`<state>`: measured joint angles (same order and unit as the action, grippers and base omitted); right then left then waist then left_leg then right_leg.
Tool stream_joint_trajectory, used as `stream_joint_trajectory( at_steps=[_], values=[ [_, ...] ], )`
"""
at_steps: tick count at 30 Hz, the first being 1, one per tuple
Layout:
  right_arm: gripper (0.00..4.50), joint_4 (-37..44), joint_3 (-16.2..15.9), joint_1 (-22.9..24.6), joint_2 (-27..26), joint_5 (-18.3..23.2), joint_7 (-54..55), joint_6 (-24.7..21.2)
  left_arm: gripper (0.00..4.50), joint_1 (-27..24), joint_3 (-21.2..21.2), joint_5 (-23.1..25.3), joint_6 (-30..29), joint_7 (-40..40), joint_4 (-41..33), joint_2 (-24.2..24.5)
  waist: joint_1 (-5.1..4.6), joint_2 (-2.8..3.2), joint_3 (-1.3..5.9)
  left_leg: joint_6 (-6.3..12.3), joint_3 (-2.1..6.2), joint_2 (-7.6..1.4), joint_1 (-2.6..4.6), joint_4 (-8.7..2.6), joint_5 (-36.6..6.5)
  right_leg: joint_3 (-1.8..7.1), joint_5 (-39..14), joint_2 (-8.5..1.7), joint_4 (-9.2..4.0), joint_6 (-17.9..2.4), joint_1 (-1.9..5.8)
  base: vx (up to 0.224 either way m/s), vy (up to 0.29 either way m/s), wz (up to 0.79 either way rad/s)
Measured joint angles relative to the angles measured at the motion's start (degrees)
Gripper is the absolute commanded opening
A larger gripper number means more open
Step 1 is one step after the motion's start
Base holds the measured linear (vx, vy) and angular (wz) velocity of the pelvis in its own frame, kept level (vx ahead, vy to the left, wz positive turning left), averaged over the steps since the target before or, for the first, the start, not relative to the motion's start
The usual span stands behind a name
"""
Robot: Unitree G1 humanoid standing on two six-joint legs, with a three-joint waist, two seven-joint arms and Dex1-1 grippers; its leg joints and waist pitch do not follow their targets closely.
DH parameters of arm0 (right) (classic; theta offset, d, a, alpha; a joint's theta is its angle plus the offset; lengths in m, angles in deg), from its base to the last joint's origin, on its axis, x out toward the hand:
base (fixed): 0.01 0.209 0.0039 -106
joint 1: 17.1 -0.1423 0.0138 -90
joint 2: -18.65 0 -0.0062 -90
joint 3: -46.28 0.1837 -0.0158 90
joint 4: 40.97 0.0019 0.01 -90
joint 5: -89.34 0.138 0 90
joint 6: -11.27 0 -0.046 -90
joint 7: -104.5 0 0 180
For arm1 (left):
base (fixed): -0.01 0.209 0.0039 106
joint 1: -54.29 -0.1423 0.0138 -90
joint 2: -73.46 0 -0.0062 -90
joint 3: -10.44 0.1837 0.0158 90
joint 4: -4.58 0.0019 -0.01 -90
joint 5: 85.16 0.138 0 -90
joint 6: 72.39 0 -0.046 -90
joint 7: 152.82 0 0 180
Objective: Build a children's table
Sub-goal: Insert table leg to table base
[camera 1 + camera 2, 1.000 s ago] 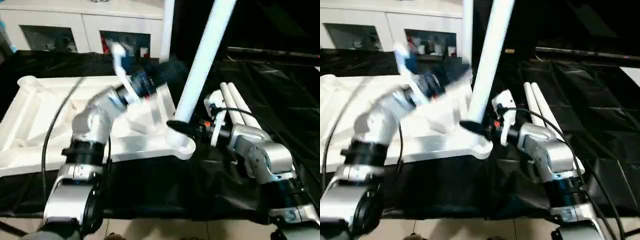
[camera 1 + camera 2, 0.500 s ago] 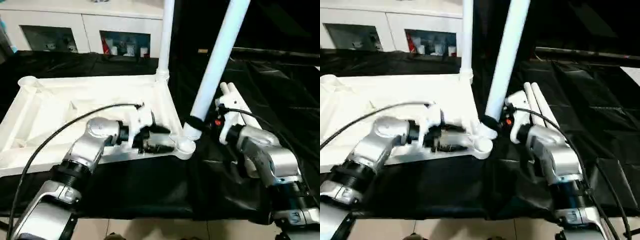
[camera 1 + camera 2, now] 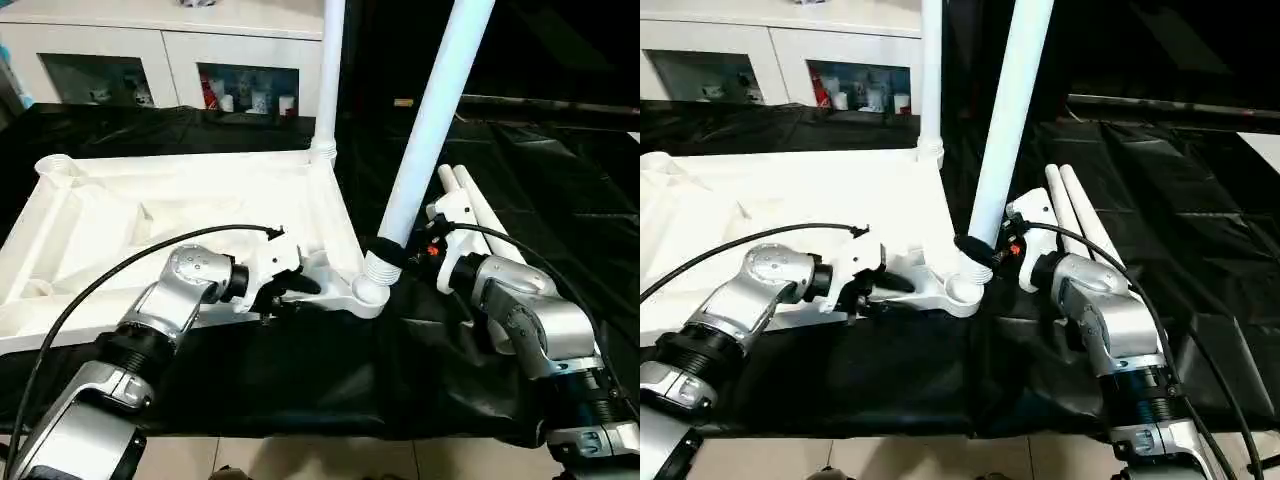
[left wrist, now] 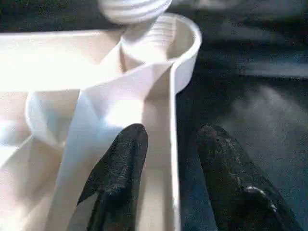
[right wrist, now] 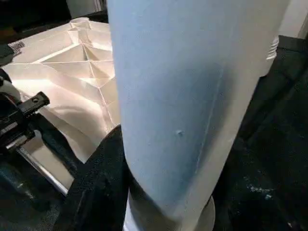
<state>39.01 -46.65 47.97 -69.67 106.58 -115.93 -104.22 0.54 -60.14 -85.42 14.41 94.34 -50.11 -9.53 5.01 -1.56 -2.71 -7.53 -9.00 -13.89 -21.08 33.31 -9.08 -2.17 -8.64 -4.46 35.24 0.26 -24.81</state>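
Note:
The children's table top point(image 3: 150, 200) lies upside down on the black-covered work table. One white leg point(image 3: 330, 70) stands upright in its far right corner socket. My right gripper point(image 3: 392, 250) is shut on a second leg point(image 3: 430, 130), which tilts to the right. That leg's threaded end point(image 4: 134, 7) hovers just over the near right corner socket point(image 4: 163, 38). My left gripper point(image 4: 172, 132) is open and straddles the top's near rim beside that socket. One finger is inside the rim and the other outside, with a small gap on each side.
Two spare white legs point(image 3: 475, 205) lie side by side on the black cover right of the top, behind my right forearm. A white cabinet point(image 3: 150, 50) stands at the back. A black cable point(image 3: 90, 300) loops over my left arm.
My left arm swung down from above the table top to the near rim, and its fingers have drawn closer together. The right gripper kept the leg at the corner socket.

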Motion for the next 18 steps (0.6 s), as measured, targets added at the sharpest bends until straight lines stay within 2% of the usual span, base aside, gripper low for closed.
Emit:
stream_joint_trajectory(
  at_steps=[14,18],
  values=[
    [1.88,0.5,-0.8,0.0,0.0,0.0,-0.4,-0.2,0.62,0.3,-0.5,0.0,0.2,0.2,1.0,-0.6,0.00,0.00,0.00,0.00,0.00,0.00,0.00,0.00,0.0,0.01,0.0,0.00,0.00,0.0,0.00,0.000,0.000,0.00],
    [1.88,0.5,-1.0,0.0,-0.2,0.1,-0.9,-0.7,0.51,0.4,-0.5,0.0,0.2,0.6,1.2,-0.6,-0.01,0.00,0.00,0.00,0.00,0.01,0.00,0.00,0.0,0.02,0.0,0.00,-0.01,0.0,0.00,0.000,0.000,0.00]
  ],
)
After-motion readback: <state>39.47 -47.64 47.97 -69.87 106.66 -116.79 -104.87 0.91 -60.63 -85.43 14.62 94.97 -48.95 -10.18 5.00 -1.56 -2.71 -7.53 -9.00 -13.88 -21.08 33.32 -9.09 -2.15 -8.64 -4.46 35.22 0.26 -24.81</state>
